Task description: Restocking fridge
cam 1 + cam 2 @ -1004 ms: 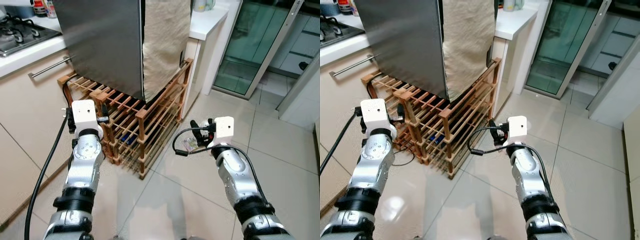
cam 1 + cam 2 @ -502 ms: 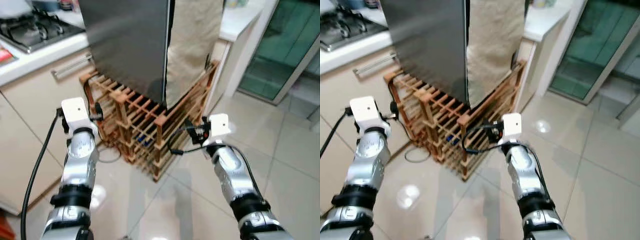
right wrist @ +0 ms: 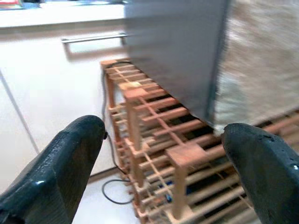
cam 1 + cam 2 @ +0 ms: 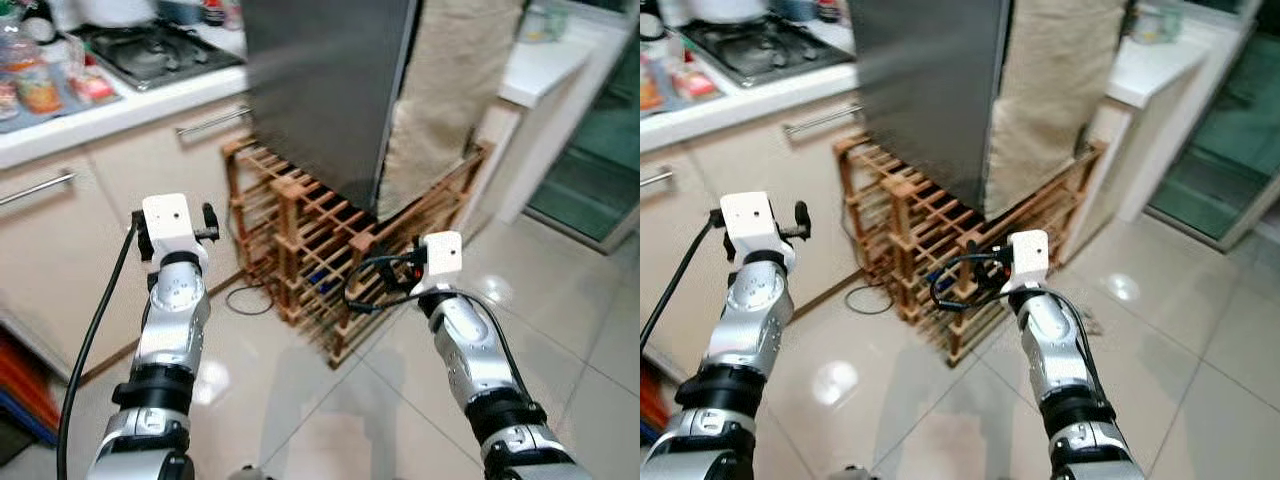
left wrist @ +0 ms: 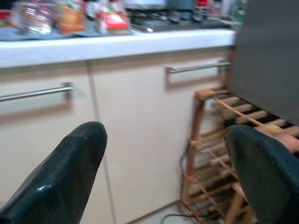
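Note:
The steel-grey fridge [image 4: 320,90] stands on a wooden lattice rack [image 4: 310,230], with a beige cloth [image 4: 450,100] hanging down its right side. Both arms are raised in front of me. My left gripper [image 5: 168,154] is open and empty, pointing at the cream cabinet fronts [image 5: 135,130] beside the rack. My right gripper [image 3: 159,149] is open and empty too, aimed at the rack [image 3: 154,112] under the fridge. Several food packets and a bottle [image 4: 30,80] lie on the worktop at the far left.
A gas hob [image 4: 160,50] sits on the white worktop to the left of the fridge. Cabinet drawers with bar handles [image 4: 35,190] run along the left. A black cable [image 4: 245,297] loops on the tiled floor by the rack. A white counter [image 4: 545,60] and glass door [image 4: 590,150] stand at the right.
The whole view has swung left, bringing the hob, worktop packets and left cabinets into sight. Both arms stay raised with the grippers open as before.

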Robot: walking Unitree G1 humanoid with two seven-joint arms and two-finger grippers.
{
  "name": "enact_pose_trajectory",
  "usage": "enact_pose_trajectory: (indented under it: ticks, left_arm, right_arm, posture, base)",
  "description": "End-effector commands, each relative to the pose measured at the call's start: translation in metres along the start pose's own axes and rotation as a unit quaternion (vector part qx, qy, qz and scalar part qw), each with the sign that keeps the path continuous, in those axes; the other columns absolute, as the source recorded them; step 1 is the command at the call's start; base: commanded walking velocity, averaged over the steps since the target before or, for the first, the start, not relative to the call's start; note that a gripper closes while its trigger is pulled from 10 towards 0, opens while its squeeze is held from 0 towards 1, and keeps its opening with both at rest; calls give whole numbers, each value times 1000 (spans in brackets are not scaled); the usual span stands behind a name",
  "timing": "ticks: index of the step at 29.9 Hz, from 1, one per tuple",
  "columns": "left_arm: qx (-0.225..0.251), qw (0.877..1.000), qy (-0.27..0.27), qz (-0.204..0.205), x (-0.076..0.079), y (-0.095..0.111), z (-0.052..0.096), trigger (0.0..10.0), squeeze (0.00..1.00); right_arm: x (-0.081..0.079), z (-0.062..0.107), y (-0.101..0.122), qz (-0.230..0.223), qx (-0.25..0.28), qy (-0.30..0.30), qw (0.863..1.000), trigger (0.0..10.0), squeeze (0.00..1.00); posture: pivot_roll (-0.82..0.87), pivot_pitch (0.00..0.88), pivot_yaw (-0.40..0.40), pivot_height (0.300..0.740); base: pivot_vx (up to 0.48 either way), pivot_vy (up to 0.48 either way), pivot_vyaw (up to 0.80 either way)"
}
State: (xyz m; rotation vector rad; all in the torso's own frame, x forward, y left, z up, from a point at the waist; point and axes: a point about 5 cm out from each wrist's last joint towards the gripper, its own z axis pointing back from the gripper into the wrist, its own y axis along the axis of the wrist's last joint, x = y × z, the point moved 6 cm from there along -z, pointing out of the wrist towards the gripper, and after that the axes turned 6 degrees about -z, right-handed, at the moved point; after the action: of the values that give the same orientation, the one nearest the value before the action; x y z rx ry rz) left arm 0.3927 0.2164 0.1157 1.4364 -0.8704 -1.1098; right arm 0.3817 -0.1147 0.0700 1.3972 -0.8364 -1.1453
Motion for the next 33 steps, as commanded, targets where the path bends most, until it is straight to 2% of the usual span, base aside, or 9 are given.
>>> enact_pose_trajectory:
  ticks: [1,6,10,12,16,21,25,28,33]
  left_arm:
    - [-2,1000,-9,-9,2,-6,4,10000,0]
    - [25,998,-54,-17,13,-7,16,10000,0]
    - [56,980,-188,-21,55,-1,32,10000,0]
    - [61,972,-225,-34,67,-1,37,10000,0]
    - [70,974,-212,-45,62,1,35,10000,0]
    - [50,990,-128,-23,32,3,17,10000,0]
    - [50,991,-117,-29,32,3,17,10000,0]
    - [45,992,-112,-22,33,2,18,10000,0]
    - [44,994,-101,-19,33,4,17,10000,0]
  right_arm:
    - [7,-3,10,0,14,-6,1000,10000,580]
    - [10,-4,14,0,18,-8,1000,10000,596]
    - [11,-6,15,-21,20,-10,1000,10000,616]
    - [10,-9,16,-34,20,-11,999,10000,624]
    - [9,-11,17,-38,19,-10,999,10000,631]
    - [8,-14,16,-48,17,-9,999,10000,647]
    - [6,-15,13,-43,7,-1,999,10000,647]
    - [11,-16,5,-22,-19,-27,999,10000,580]
    - [11,-14,8,-34,-1,-26,999,10000,565]
  posture:
    - [-81,0,-9,740]
    - [-77,0,-9,740]
    - [-63,0,-8,740]
    - [-62,0,-8,740]
    - [-62,0,-8,740]
    - [-66,0,-3,740]
    - [-67,0,-5,740]
    - [-67,0,-8,740]
    - [-73,0,-7,740]
  base:
    - [0,0,419]
    - [0,0,415]
    - [0,0,413]
    - [0,0,406]
    - [0,0,406]
    - [0,0,406]
    - [0,0,406]
    - [178,0,142]
    - [480,0,174]
